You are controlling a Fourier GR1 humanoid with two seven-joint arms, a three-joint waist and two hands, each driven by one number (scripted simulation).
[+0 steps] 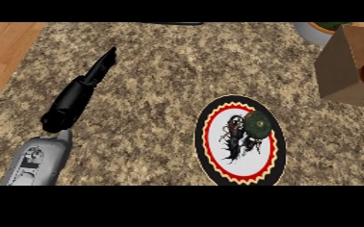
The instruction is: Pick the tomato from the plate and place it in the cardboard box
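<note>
Granite counter (pixel 177 67), left robot hand (pixel 82 94) straight-fingered, edge-on, pointing away.

The cardboard box (pixel 343 65), well to the right of the left hand's (pixel 78 96) fingers, runs off the right edge. A bowl (pixel 313 31) behind it is mostly hidden, its contents unclear.

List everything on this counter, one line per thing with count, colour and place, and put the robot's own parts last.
Speckled granite counter: one, brown-beige, fills the view.
Round plate: one, black rim, red-yellow scalloped ring, white centre with dark figure, lower right.
Green round tomato: one, dark green, on the plate's upper right.
Cardboard box: one, brown, right edge.
Bowl: one, grey-white with green contents, top right, partly cut off.
Left robot hand: one, black, fingers straight, left side, on grey forearm.
</note>
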